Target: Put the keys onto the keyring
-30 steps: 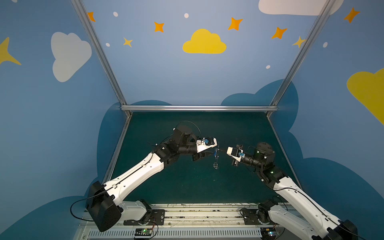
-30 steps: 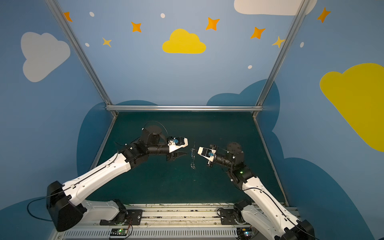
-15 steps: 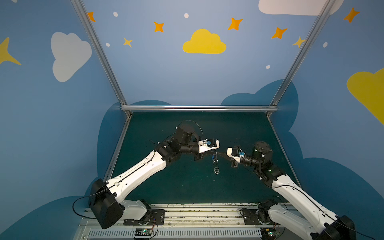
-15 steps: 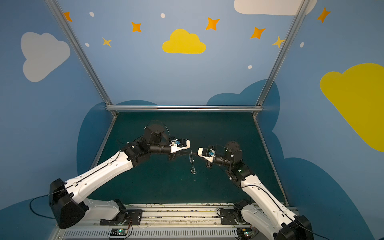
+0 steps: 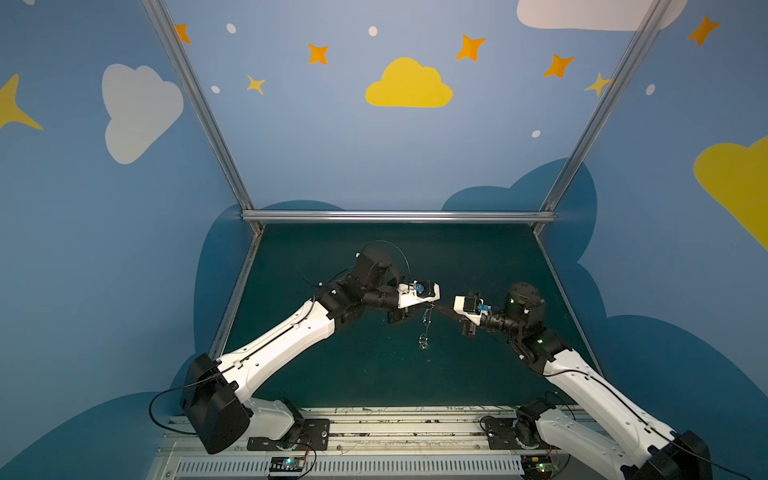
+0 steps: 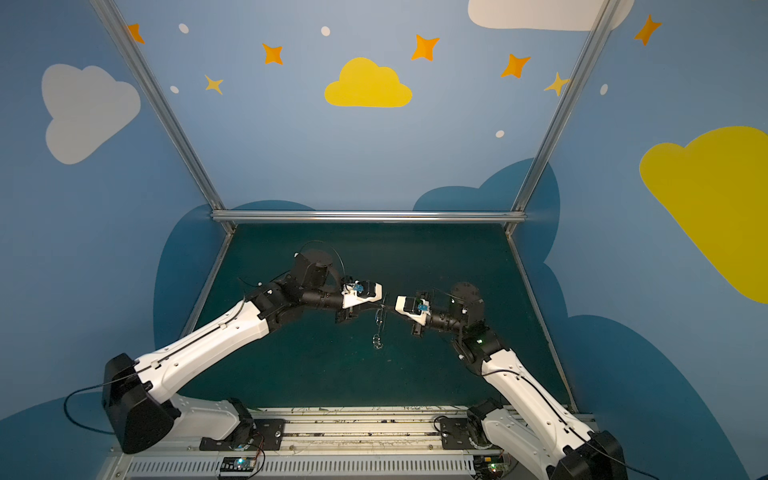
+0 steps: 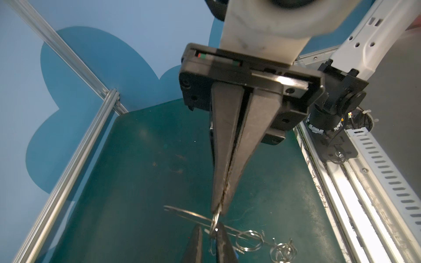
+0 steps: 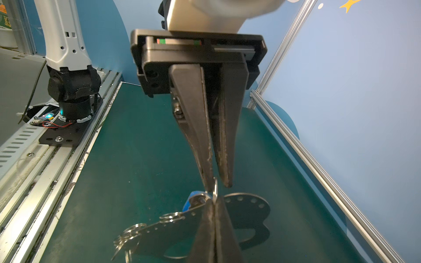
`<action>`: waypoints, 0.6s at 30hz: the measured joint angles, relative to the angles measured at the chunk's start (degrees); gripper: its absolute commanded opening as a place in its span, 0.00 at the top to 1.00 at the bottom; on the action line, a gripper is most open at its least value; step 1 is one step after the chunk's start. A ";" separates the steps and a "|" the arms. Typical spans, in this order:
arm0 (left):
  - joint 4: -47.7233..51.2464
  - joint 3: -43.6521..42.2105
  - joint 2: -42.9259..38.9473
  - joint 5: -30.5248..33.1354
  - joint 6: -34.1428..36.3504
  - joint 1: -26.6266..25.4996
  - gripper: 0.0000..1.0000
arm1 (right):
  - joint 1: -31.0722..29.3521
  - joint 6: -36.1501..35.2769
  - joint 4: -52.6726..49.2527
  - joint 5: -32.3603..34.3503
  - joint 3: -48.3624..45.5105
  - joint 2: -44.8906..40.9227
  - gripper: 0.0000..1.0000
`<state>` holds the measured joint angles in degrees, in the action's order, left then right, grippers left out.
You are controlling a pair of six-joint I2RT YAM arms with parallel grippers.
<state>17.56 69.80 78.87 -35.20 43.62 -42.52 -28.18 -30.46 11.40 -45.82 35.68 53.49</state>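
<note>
Now: left hand (image 7: 219,209) slightly open, tips parted around a split ring (image 7: 215,219). Right hand (image 8: 217,185) closed on that ring from the opposite side. Keyring (image 8: 248,205) hangs between both hands, above the worktop (image 8: 136,159). Blue key (image 8: 190,201) lies at its edge, just beside the ring.

Soft, dim, even light; bowed wide-angle edges; blurry close foreground.

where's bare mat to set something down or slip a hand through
Free: green mat along the rear rail; and the wide patch bordered by left arm, right arm and front rail. Crowded: mid-mat, where right gripper clamps the keyring at left gripper's parted fingers, split rings dangling below.
</note>
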 measured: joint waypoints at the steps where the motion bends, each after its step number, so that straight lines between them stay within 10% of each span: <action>1: 0.48 0.31 0.13 -0.09 0.44 0.00 0.97 | -0.02 0.04 0.02 0.07 0.02 0.00 1.00; 12: 11.47 9.07 2.69 1.07 3.34 -0.28 0.97 | -1.31 -3.63 -3.56 5.20 3.85 0.02 0.73; 18: 19.78 15.10 4.44 4.68 4.81 -0.96 0.97 | -1.90 -5.70 -4.48 6.93 3.67 -0.44 0.73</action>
<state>37.34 84.90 83.31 -30.52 48.42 -43.48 -30.09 -36.16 6.92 -38.89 39.35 53.06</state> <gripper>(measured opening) 0.047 0.280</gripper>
